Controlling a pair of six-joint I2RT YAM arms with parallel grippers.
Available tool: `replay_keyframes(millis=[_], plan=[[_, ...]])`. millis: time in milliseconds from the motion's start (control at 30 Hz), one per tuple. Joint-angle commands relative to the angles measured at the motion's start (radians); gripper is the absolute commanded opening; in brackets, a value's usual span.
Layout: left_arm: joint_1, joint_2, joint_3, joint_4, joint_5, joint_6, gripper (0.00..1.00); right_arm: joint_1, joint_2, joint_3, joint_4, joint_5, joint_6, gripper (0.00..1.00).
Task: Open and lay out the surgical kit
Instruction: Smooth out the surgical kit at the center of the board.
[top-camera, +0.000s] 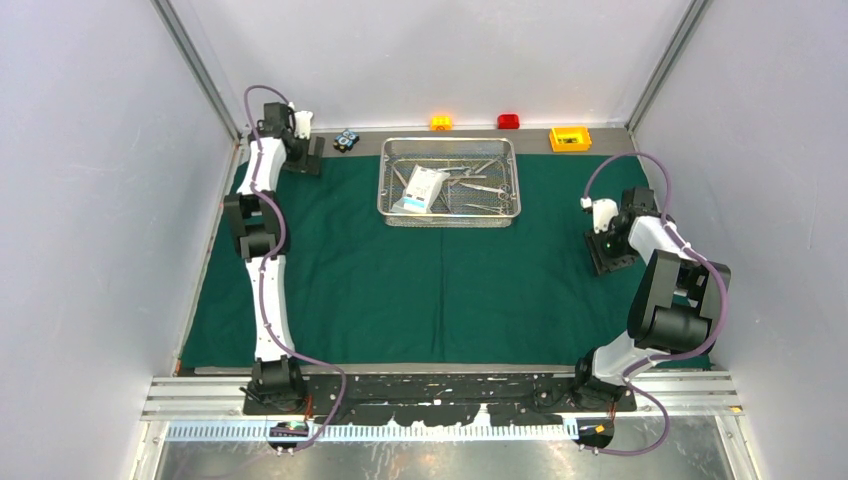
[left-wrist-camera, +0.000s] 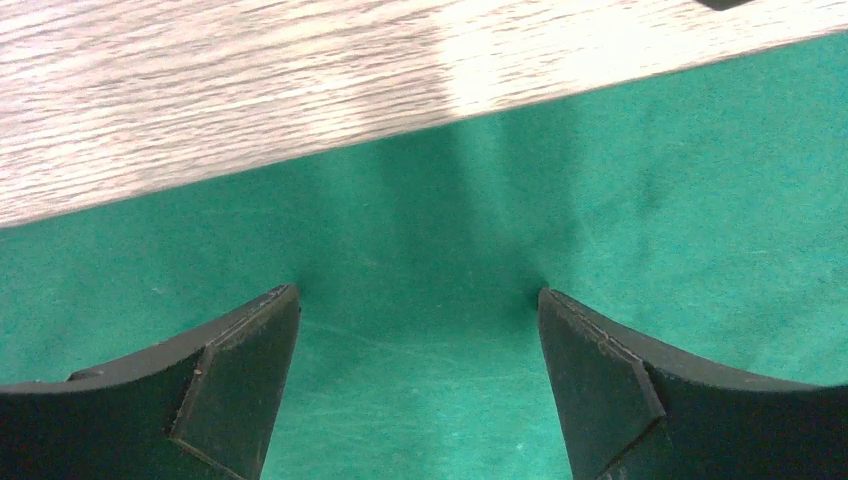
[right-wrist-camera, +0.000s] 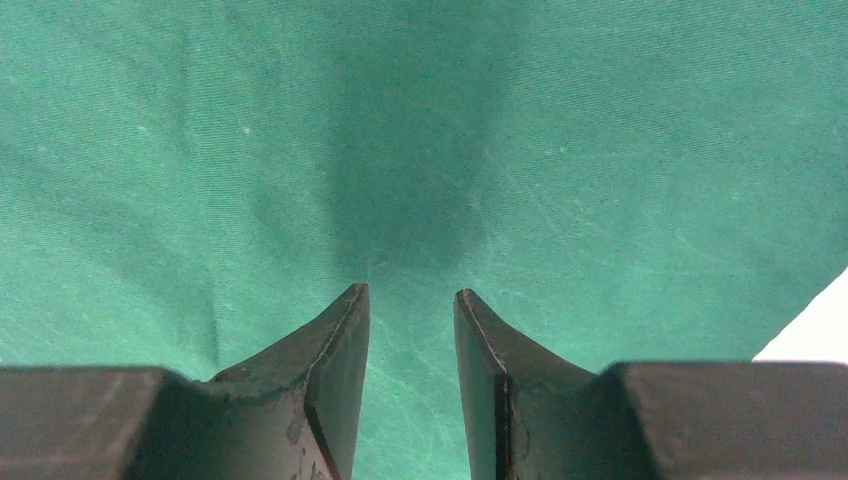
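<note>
- Here, the dark green drape (top-camera: 400, 290) lies spread flat, probably as the clean field on which the kit will be laid out.
- The left claw (left-wrist-camera: 418, 295) is spread wide and holds nothing. It hangs low over the drape's far left corner, with bare wood-grain tabletop (left-wrist-camera: 200, 90) just beyond its tips.
- The right claw (right-wrist-camera: 412, 292) is partly spread with only cloth under the gap. It sits close above the drape's right edge.
- The wire-mesh tray (top-camera: 449, 140) sits between the two claws, well apart from both, towards the drape's far edge.
- The white pouch (top-camera: 424, 188) and slim forceps (top-camera: 480, 186) lie inside the tray, not yet set out.
- A yellow box (top-camera: 569, 138), an orange block (top-camera: 441, 122) and a red block (top-camera: 508, 120) sit beyond the tray, off the drape.
- Nothing appears to block either claw's way to the tray.
</note>
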Motion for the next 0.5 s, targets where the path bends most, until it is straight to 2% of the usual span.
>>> replay_keyframes(millis=[0, 200, 467], plan=[[0.018, 0.025, -0.001, -0.069, -0.164, 0.07, 0.89, -0.004, -0.029, -0.01, 0.026, 0.028, -0.018, 0.42], [0.047, 0.034, -0.057, -0.079, -0.246, 0.153, 0.87, -0.004, -0.044, -0.01, 0.024, 0.049, -0.023, 0.42], [0.081, 0.076, -0.046, -0.065, -0.304, 0.232, 0.85, -0.003, -0.06, -0.017, 0.018, 0.055, -0.02, 0.42]])
